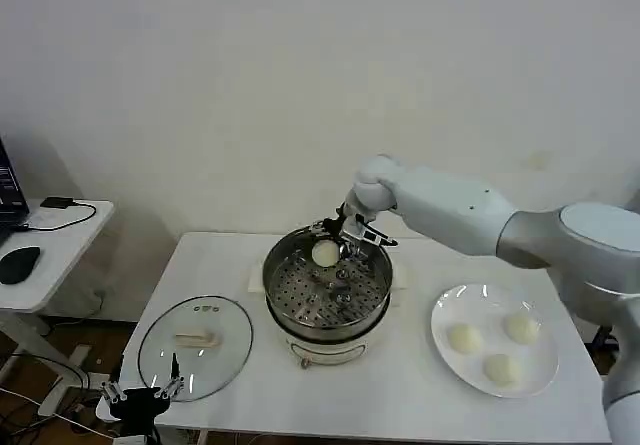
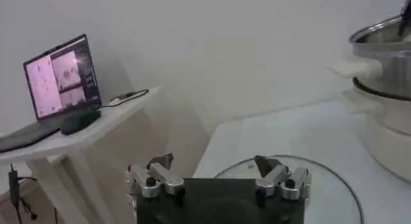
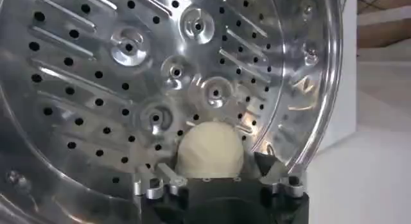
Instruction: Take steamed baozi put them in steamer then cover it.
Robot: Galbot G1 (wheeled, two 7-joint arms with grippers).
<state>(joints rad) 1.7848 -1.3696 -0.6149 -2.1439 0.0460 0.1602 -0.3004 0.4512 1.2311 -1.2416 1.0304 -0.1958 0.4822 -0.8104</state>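
While the right hand (image 1: 345, 237) hangs over the far side of the steamer (image 1: 327, 287), a bun (image 1: 325, 253) sits between its spread fingers, so the first of four buns is being placed. The fingers look apart from the dough, which seems to rest on the holed tray; next the hand should lift clear and go to the plate (image 1: 494, 338), where three buns wait. This bun is smooth, round and off-white. At the bench's near left, the lid (image 1: 195, 346) lies flat, with the open left hand (image 1: 140, 398) parked beside it.
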